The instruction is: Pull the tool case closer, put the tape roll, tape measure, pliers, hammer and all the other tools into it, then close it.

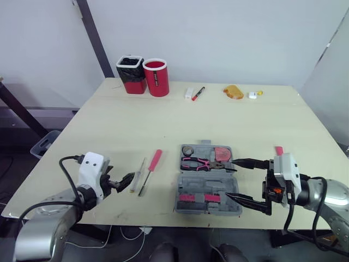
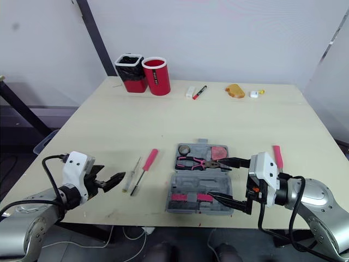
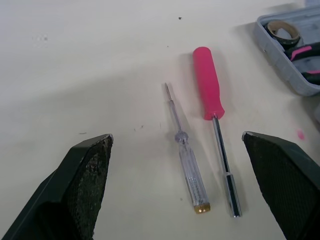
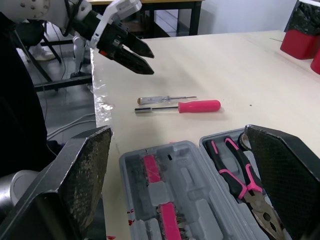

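**Screwdrivers loose, both claws spread**

We are looking at the tool case (image 2: 188, 183) lying open near the front edge of the worktop (image 1: 245, 120), right of the middle. Pliers (image 1: 204, 162) and tape roll (image 1: 188, 150) are sitting in its far half. A pinkish piece (image 1: 221, 153) beside them is probably the tape measure. The right claw (image 1: 230, 178) is hovering spread at the case's right side, pinching nothing. The left claw (image 3: 176, 135) is spread too, empty, pointing at two loose tools lying side by side between it and the case: a pink-handled screwdriver (image 3: 208, 90) and a clear tester screwdriver (image 3: 187, 160). Another pink handle (image 2: 278, 155) is lying beyond the right claw toward the right edge; we are not telling which tool.

We are judging both screwdrivers light, stiff and prone to rolling. The pink grip is looking thick and less slick, so we are picking its middle as the hold. The tester is thin, smooth plastic lying flat, so it is likely slipping unless pinched across the barrel. We are expecting the hard-plastic case to slide easily.
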Tool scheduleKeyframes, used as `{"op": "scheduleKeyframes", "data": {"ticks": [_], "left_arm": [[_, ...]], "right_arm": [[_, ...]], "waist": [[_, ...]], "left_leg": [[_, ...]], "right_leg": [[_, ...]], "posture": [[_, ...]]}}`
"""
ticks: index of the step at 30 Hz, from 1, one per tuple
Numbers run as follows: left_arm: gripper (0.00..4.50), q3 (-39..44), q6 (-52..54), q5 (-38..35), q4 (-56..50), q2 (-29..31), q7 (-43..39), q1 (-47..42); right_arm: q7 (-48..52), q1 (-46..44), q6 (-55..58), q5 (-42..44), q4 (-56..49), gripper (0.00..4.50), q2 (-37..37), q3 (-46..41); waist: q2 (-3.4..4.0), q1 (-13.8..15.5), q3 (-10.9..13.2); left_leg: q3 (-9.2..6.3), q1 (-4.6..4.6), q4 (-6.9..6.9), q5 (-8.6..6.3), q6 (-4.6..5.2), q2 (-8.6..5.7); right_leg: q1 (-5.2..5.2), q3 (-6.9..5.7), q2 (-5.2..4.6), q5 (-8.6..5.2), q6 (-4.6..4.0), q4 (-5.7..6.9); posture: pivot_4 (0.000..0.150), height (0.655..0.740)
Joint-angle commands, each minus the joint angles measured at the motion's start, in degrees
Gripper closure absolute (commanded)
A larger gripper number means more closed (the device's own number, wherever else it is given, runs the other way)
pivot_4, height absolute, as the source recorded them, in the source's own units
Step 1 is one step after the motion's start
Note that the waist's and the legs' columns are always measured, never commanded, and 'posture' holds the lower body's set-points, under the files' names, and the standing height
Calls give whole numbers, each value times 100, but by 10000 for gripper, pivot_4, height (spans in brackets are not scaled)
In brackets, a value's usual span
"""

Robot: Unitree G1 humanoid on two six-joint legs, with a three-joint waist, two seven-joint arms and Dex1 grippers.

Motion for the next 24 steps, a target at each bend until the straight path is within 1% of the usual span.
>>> {"op": "scheduleKeyframes", "data": {"ticks": [1,6,10,12,13,14,15,24], "left_arm": [[920,-231,-43,199,201,-144,420,-144],[920,-511,-142,438,478,-566,1033,-294],[920,-649,-148,488,583,-740,1247,-387],[4610,-701,-108,533,623,-747,1319,-408],[7711,-714,-79,537,635,-754,1347,-415],[12310,-736,-61,568,667,-752,1398,-437],[15395,-781,-18,599,699,-754,1459,-489],[15395,-1033,283,721,1034,-871,1765,-867]], "right_arm": [[56,-30,-50,95,-112,0,-87,-194],[102,-84,-31,142,-66,0,-190,-250],[135,-108,-19,159,-46,0,-229,-268],[145,-115,-3,176,-45,0,-242,-278],[150,-115,4,184,-47,0,-248,-284],[160,-116,13,193,-46,0,-260,-295],[176,-122,21,205,-38,0,-274,-308],[209,-209,10,254,3,0,-281,-314]], "waist": [[-1,-2,0],[-1,-9,0],[-3,-5,-1],[-3,-8,-1],[-3,-10,-1],[-3,-10,-1],[-3,-9,-1],[-3,-3,-1]], "left_leg": [[0,0,0,0,0,0],[-1,0,0,0,0,-3],[-3,0,0,0,0,-4],[-4,0,0,0,0,-5],[-2,0,0,0,0,-5],[-3,0,0,0,0,-5],[-3,0,0,0,0,-5],[-4,-1,0,0,0,-7]], "right_leg": [[0,0,1,0,0,1],[0,-1,7,0,1,1],[0,-2,8,0,1,2],[0,-3,10,0,1,1],[0,-2,10,0,1,1],[0,-2,10,0,0,1],[0,-2,10,0,0,1],[1,-4,10,0,1,1]], "posture": [[1500,7400],[1500,7400],[1500,7400],[1500,7400],[1500,7400],[1500,7400],[1500,7400],[1500,7400]]}}
